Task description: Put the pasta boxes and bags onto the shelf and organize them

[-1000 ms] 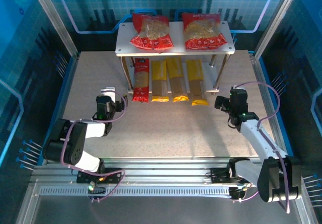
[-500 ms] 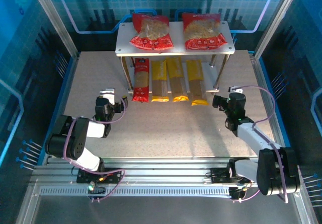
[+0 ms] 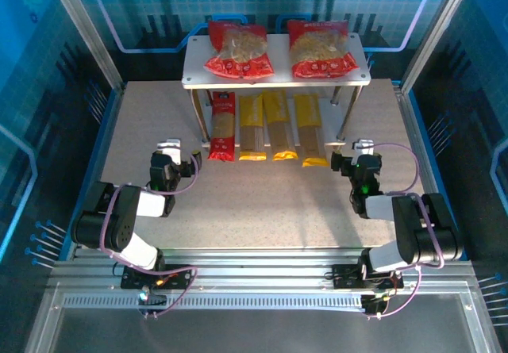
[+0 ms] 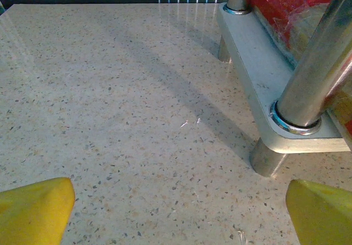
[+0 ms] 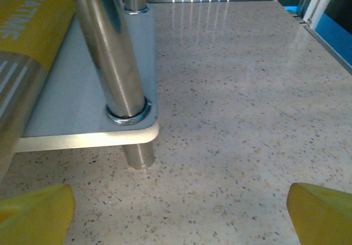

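The shelf [image 3: 278, 58] stands at the back of the table. Two red bags [image 3: 238, 50] [image 3: 321, 47] lie side by side on its top board. On the lower board lie the pasta boxes in a row: one red [image 3: 223, 124] at the left, then three yellow [image 3: 252, 127] [image 3: 277, 123] [image 3: 309, 128]. My left gripper [image 3: 173, 156] sits low on the table just left of the shelf's front left leg, open and empty [image 4: 179, 217]. My right gripper [image 3: 355, 153] sits just right of the front right leg [image 5: 110, 52], open and empty [image 5: 179, 214].
The left wrist view has the lower board's corner [image 4: 250, 74], a metal leg [image 4: 316, 74] and the red pack [image 4: 286, 3] at the right. In the right wrist view a yellow pack [image 5: 27, 30] lies on the board [image 5: 88, 107]. Bare speckled tabletop [image 3: 270, 202] lies between the arms.
The right arm has folded back toward its base, and its gripper has shifted slightly left toward the shelf leg and opened a little wider. The left arm has barely moved.
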You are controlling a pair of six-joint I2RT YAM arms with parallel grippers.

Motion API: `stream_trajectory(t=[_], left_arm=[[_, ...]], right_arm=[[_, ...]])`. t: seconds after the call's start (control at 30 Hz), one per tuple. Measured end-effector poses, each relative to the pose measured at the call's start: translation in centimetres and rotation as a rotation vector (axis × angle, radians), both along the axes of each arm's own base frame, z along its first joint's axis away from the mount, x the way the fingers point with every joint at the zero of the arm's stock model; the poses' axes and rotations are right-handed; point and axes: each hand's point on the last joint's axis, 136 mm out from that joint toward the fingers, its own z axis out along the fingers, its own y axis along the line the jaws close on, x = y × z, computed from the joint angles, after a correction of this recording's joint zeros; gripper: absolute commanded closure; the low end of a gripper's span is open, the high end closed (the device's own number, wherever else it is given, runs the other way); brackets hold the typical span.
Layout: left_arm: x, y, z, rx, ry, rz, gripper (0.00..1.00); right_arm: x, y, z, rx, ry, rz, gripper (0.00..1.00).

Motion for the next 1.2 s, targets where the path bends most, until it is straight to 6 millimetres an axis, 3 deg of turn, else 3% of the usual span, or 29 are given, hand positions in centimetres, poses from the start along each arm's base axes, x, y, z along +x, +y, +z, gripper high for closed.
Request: stream_trajectory(t=[0.17,0.37,1.2], left_arm=[[0.0,0.0,0.0,0.0,0.0,0.001,0.01],[0.0,0.0,0.0,-0.002,0.0,-0.002,0.01],[0.0,0.0,0.0,-0.002,0.0,-0.001,0.01]], right_arm=[[0.6,1.2,-1.1,-0.026,0.015,0.073,0.0],[1.4,1.6,-0.3,-0.046,-0.006,0.092,0.0],[1.4,1.3,-0.2,-0.07,-0.007,0.052,0.0]])
